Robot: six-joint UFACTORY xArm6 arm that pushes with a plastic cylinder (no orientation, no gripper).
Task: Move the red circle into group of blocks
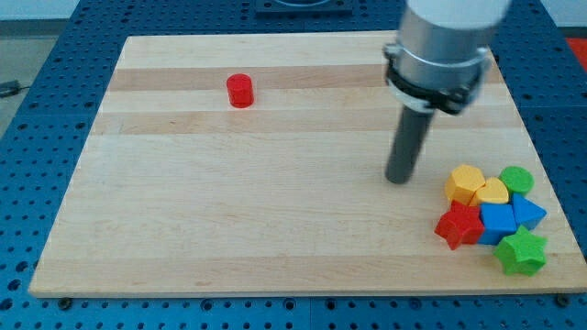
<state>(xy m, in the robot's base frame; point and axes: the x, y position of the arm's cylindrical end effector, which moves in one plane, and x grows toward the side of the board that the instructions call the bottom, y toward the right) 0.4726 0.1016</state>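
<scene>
The red circle (240,90) stands alone on the wooden board (229,202), towards the view's top left. A group of blocks sits at the view's bottom right: a yellow block (465,181), a yellow heart (492,192), a green circle (517,179), a red star (459,225), a blue block (498,221), a blue triangle (528,212) and a green star (522,253). My tip (399,179) rests on the board just left of the group, far to the right of the red circle and lower in the view.
The board lies on a blue perforated table (27,183). The arm's grey housing (440,46) hangs over the board's top right.
</scene>
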